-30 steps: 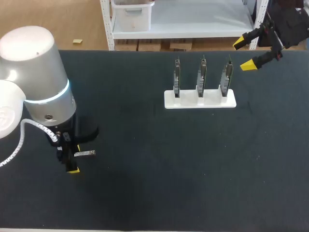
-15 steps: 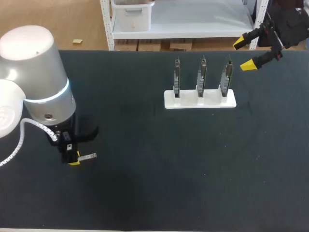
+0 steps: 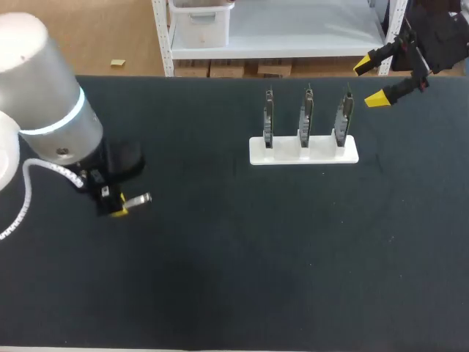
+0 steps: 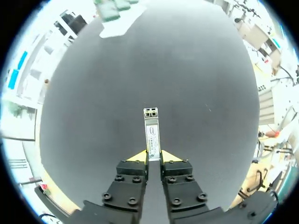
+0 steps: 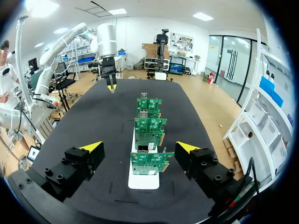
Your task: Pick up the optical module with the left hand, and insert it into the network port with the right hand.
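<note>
The optical module (image 3: 139, 199), a small silver bar, hangs above the black table (image 3: 234, 249) at the left, and my left gripper (image 3: 116, 209) is shut on its rear end. In the left wrist view the module (image 4: 152, 133) sticks straight out between the yellow fingertips of that gripper (image 4: 153, 156). The network ports sit on three green circuit boards (image 3: 305, 116) standing upright in a white stand (image 3: 303, 152) at the back right. My right gripper (image 3: 372, 82) hangs open above and to the right of the stand. In its own view this gripper (image 5: 140, 147) spreads wide over the nearest board (image 5: 148, 162).
The stand (image 5: 142, 179) with its boards is the only other thing on the table. Seen from the right wrist, my left arm (image 5: 106, 42) hangs beyond the far end of the board row. The mat's front edge runs along the near side.
My left gripper has shut on the optical module and lifted it off the mat, moving up and toward the back. The right arm has stayed still.
</note>
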Motion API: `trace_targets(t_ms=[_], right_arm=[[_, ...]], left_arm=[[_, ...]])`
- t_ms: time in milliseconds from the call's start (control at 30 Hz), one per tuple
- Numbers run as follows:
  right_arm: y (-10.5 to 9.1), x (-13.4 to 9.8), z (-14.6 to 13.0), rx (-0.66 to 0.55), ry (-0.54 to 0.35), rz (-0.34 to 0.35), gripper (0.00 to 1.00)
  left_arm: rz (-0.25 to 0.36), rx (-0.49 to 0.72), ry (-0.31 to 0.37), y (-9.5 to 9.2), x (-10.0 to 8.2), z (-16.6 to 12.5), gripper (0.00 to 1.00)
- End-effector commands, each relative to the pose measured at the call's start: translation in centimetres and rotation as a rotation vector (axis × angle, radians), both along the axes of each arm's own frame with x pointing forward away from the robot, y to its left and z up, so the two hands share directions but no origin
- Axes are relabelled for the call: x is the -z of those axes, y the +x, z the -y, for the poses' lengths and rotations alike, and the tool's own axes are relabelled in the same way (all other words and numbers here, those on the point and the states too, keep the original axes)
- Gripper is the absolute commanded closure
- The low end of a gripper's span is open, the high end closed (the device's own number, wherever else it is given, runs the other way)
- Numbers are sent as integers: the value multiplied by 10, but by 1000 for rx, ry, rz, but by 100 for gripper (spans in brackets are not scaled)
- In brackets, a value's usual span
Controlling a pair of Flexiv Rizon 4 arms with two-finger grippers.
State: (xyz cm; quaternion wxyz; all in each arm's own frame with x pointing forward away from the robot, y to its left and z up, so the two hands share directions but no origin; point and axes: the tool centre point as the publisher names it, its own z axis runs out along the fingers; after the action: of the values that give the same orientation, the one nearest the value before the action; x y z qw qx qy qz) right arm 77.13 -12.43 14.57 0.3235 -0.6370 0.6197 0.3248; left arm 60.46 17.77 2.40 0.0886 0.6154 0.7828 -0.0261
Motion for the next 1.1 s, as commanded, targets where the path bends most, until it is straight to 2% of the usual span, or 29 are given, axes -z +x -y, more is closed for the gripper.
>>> trace_targets(t_ms=[33, 167, 333, 533, 733, 767, 933, 1000, 1100], right_arm=[[-2, 0, 0, 4, -1, 3, 0], [-2, 0, 0, 4, -1, 3, 0], [-2, 0, 0, 4, -1, 3, 0], [-2, 0, 0, 4, -1, 3, 0], [-2, 0, 0, 4, -1, 3, 0], [-2, 0, 0, 4, -1, 3, 0], [-2, 0, 0, 4, -1, 3, 0], [-2, 0, 0, 4, -1, 3, 0], [-2, 0, 0, 4, -1, 3, 0]], left_arm=[[52, -29, -120, 13, -21, -8, 100], [149, -95, -271, 47, -51, -5, 100], [271, -107, -396, 94, -97, 6, 100], [383, -52, -523, 151, -147, 31, 100], [458, 61, -626, 200, -190, 81, 100], [465, 79, -662, 207, -196, 89, 100], [464, 202, -775, 229, -218, 150, 100], [457, 249, -819, 231, -225, 176, 100], [453, 306, -845, 230, -232, 210, 100]])
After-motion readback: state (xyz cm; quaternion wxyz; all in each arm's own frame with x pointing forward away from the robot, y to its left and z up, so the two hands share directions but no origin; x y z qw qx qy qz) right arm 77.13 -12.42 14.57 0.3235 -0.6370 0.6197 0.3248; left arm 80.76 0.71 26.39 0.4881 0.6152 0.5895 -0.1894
